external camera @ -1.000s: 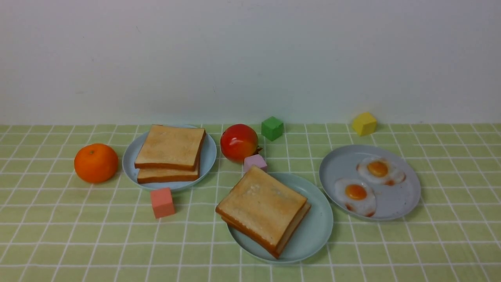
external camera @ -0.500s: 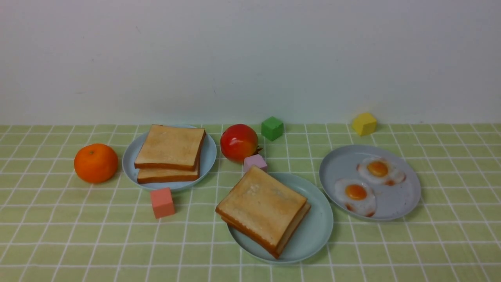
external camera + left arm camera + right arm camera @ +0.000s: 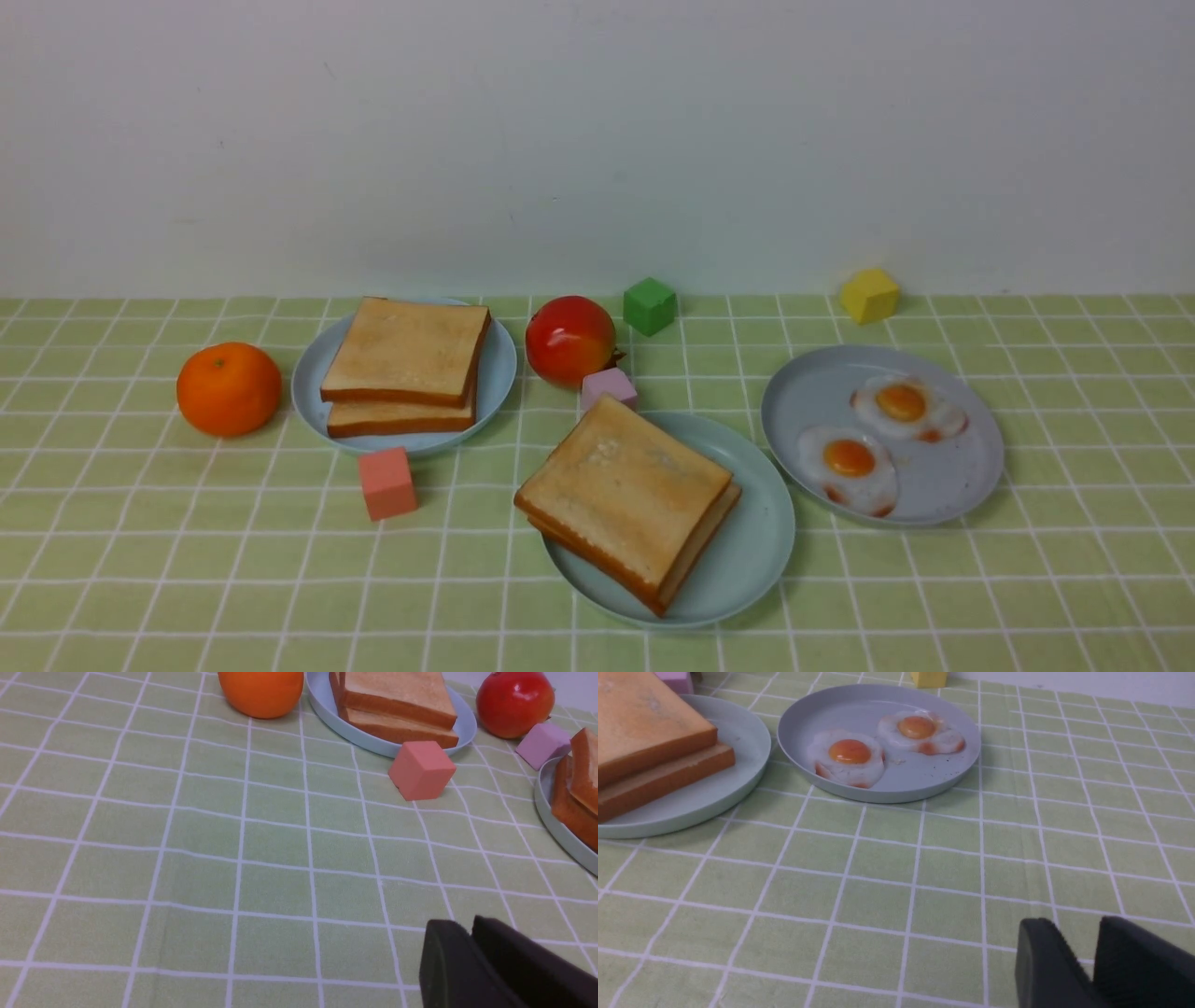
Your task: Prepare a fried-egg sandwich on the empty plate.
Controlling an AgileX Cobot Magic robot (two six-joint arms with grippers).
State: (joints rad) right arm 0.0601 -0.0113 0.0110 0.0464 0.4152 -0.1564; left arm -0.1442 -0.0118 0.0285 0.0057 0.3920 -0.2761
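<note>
Where the green checked tablecloth lies nearest, the left gripper hovers low with fingers pressed together, the right gripper with a slim gap, both empty. Beyond, the sandwich sits on the mint plate, filling hidden. Farther: two eggs, two toast slices, white wall.

A staged test setup rather than a real kitchen: a desk under green checked cloth against a bare white wall, with toy food and coloured blocks.
</note>
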